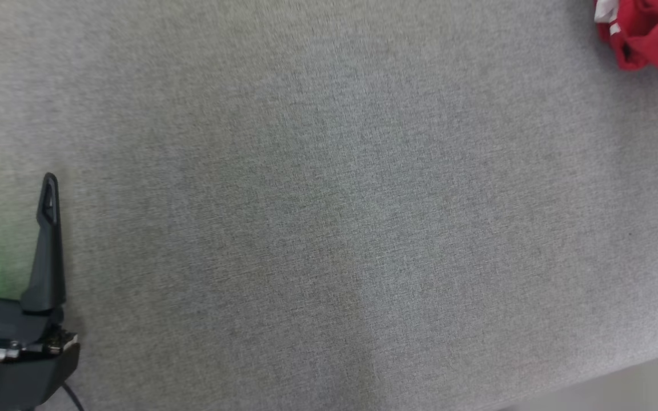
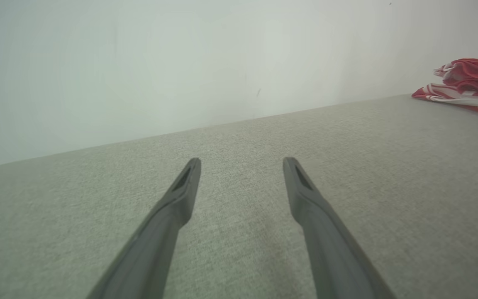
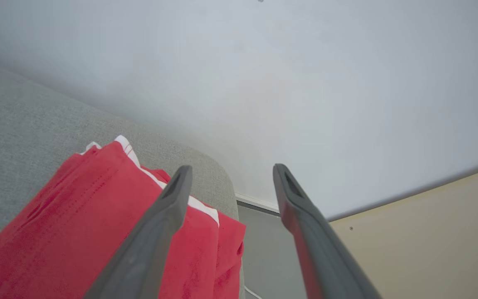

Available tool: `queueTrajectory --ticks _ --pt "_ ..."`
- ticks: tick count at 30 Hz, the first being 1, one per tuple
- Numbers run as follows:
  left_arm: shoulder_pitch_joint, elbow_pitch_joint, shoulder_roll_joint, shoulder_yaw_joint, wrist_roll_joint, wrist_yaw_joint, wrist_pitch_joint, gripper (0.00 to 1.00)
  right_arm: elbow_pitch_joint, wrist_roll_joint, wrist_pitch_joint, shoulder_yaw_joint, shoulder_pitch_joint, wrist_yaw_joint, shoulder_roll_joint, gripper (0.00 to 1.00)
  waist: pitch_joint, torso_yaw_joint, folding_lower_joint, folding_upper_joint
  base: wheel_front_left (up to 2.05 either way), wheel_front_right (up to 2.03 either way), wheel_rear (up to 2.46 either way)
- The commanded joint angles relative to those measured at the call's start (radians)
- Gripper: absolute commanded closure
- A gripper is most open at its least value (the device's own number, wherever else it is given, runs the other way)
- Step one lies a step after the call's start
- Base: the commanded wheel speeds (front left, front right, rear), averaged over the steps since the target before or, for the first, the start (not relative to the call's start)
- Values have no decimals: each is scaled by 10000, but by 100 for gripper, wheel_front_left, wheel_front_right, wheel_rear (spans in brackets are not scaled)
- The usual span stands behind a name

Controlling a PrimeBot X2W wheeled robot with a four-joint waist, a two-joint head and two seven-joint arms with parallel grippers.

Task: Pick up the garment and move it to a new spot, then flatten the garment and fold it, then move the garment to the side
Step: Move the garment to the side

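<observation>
Now: red garment (image 1: 649, 40) heaped at upper right of the head view, on a corner of the grey surface (image 1: 329, 228). Right gripper (image 3: 232, 169), fingers wide and empty, hangs close over it. Left gripper (image 1: 9, 174), likewise wide and empty, sits well apart at lower left, so the right arm is nearer.

Even, diffuse light, no glare. Head view w/ slight motion blur, green cast at lower left. Wrist views: wall (image 2: 139, 62) washed pale, fingers (image 2: 160, 232) soft near lens, faint shadow beneath them.
</observation>
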Motion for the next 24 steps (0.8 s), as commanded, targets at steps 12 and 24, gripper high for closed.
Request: queueTrajectory --ticks 12,24 --pt "537 1361 -870 97 -113 148 -108 0 -998 507 -1331 -731 1926 -31 1558 0 -2353 671 1 -1 0 0 0" --pt "1427 2671 -1782 441 180 -10 -114 0 -1713 732 -2331 -1237 4860 -29 3240 0 -4638 1507 1 -1 0 0 0"
